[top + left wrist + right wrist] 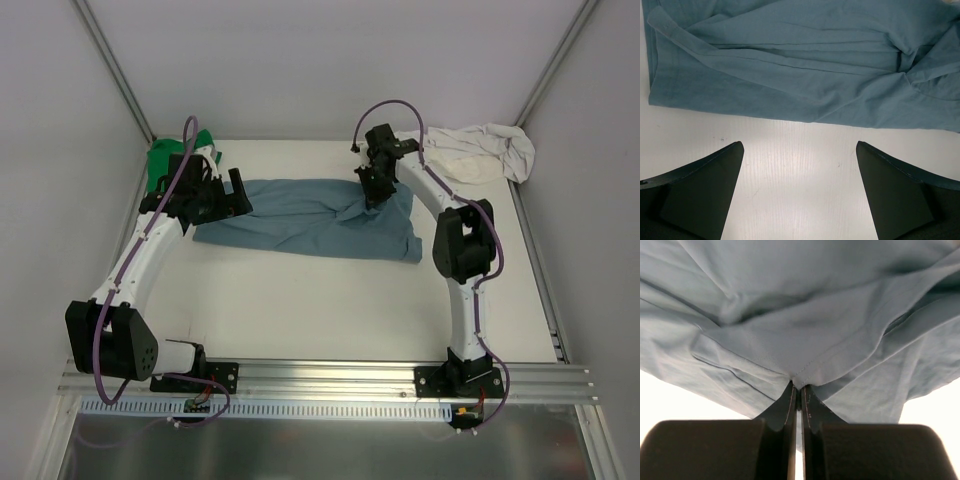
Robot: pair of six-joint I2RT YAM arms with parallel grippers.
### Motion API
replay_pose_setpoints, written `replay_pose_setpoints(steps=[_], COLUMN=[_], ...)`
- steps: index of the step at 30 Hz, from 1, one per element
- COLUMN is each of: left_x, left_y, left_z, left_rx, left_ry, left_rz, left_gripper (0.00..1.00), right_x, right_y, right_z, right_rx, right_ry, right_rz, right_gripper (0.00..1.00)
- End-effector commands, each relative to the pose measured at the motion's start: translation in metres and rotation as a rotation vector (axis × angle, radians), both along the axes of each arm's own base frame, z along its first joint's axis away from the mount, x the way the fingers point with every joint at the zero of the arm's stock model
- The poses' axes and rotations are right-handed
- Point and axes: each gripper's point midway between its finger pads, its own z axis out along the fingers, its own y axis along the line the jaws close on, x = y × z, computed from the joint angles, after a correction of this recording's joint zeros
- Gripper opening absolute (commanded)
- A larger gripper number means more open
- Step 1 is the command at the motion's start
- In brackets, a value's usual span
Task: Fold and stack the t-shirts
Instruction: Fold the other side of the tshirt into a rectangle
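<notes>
The slate-blue t-shirt (pixel 300 215) is spread lengthwise across the middle of the white worktop (pixel 330 300), rumpled and creased rather than flat. The right fingers (pixel 792 405) are pressed fully together on a stitched fold of this shirt, near its right end and toward its far edge. In the right wrist view the cloth is seen gathered into a peak at the fingertips, with creases running away from the pinch.

The left fingers (pixel 700 195) are spread as wide as they go, and nothing is held between them. They are poised over bare worktop just beside the left end of the blue shirt. The surface is not touched. In the left wrist view a hemmed band of the shirt is seen at the upper left, and a knot of folds toward the right.

The green t-shirt (pixel 165 160) is bunched in the far left corner, partly hidden behind the left arm. The cream t-shirt (pixel 480 155) is heaped in the far right corner, beyond the right arm and apart from the blue shirt.
</notes>
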Motion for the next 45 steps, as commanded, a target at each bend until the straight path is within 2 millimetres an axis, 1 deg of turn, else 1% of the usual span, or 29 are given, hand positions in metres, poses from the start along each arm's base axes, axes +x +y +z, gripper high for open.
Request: replay_pose_setpoints(steps=[1, 5, 6, 7, 9, 11, 13, 14, 16, 19, 20, 23, 28, 29, 30, 32, 33, 35, 36, 37, 38, 39, 41, 42, 43, 45], left_x=[0.004, 0.003, 0.003, 0.002, 0.001, -0.002, -0.005, -0.006, -0.009, -0.012, -0.011, -0.011, -0.010, -0.012, -0.012, -0.013, -0.014, -0.013, -0.013, -0.013, -0.011, -0.010, -0.007, -0.006, -0.005, -0.002], left_y=[-0.002, -0.003, -0.003, -0.003, -0.004, -0.002, 0.000, 0.000, 0.002, 0.003, 0.003, 0.004, 0.000, 0.000, -0.001, -0.002, -0.004, -0.005, -0.006, -0.007, -0.007, -0.007, -0.008, -0.009, -0.009, -0.010], left_z=[0.012, 0.013, 0.012, 0.012, 0.012, 0.012, 0.010, 0.009, 0.006, 0.005, 0.006, 0.005, 0.008, 0.008, 0.007, 0.005, 0.005, 0.004, 0.004, 0.004, 0.004, 0.005, 0.007, 0.005, 0.007, 0.008], left_rx=[0.012, 0.006, 0.007, 0.006, 0.004, 0.011, 0.020, 0.024, 0.034, 0.035, 0.038, 0.042, 0.033, 0.033, 0.033, 0.030, 0.029, 0.026, 0.026, 0.023, 0.022, 0.024, 0.022, 0.022, 0.022, 0.023], left_ry=[-0.040, -0.040, -0.038, -0.034, -0.031, -0.026, -0.015, -0.010, 0.002, 0.011, 0.009, 0.017, 0.018, 0.021, 0.024, 0.029, 0.029, 0.027, 0.026, 0.023, 0.020, 0.018, 0.010, 0.016, 0.009, 0.004], left_rz=[-0.015, -0.016, -0.016, -0.016, -0.019, -0.014, -0.015, -0.014, -0.012, -0.013, -0.011, -0.009, -0.008, -0.007, -0.011, -0.006, -0.009, -0.012, -0.011, -0.014, -0.016, -0.016, -0.023, -0.024, -0.028, -0.032], left_gripper=[0.99, 0.99, 0.99, 0.99, 0.99, 0.99, 0.98, 0.99, 0.99, 0.99, 0.99, 0.99, 0.99, 0.99, 0.99, 0.99, 0.99, 0.99, 0.99, 0.99, 0.99, 0.99, 0.99, 0.99, 0.99, 0.99], right_x=[0.015, 0.021, 0.022, 0.024, 0.028, 0.035, 0.046, 0.049, 0.056, 0.074, 0.077, 0.087, 0.093, 0.093, 0.093, 0.090, 0.088, 0.080, 0.068, 0.062, 0.056, 0.044, 0.034, 0.030, 0.023, 0.019], right_y=[0.008, 0.016, 0.020, 0.022, 0.028, 0.033, 0.039, 0.043, 0.049, 0.059, 0.061, 0.066, 0.070, 0.069, 0.067, 0.058, 0.048, 0.030, 0.019, 0.010, 0.001, -0.006, -0.014, -0.017, -0.020, -0.020], right_z=[0.026, 0.026, 0.024, 0.021, 0.020, 0.020, 0.022, 0.025, 0.029, 0.047, 0.050, 0.055, 0.058, 0.062, 0.069, 0.077, 0.084, 0.086, 0.086, 0.084, 0.095, 0.080, 0.076, 0.082, 0.072, 0.070], right_rx=[0.053, 0.079, 0.094, 0.101, 0.124, 0.141, 0.168, 0.183, 0.202, 0.251, 0.260, 0.290, 0.329, 0.330, 0.324, 0.291, 0.275, 0.238, 0.216, 0.185, 0.178, 0.154, 0.137, 0.133, 0.123, 0.127], right_ry=[-0.057, -0.063, -0.060, -0.056, -0.065, -0.075, -0.094, -0.099, -0.121, -0.193, -0.201, -0.227, -0.233, -0.236, -0.252, -0.272, -0.279, -0.268, -0.250, -0.245, -0.262, -0.220, -0.206, -0.219, -0.197, -0.194], right_rz=[-0.019, -0.015, -0.010, -0.013, -0.006, -0.006, -0.006, -0.008, -0.007, -0.002, -0.008, -0.013, -0.027, -0.030, -0.022, -0.029, -0.046, -0.079, -0.093, -0.104, -0.112, -0.119, -0.124, -0.125, -0.124, -0.120], right_gripper=[0.00, 0.01, 0.06, 0.22, 0.24, 0.49, 0.60, 0.64, 0.69, 0.72, 0.72, 0.73, 0.74, 0.84, 0.99, 0.99, 0.99, 1.00, 0.99, 1.00, 0.99, 0.99, 1.00, 1.00, 0.99, 0.99])
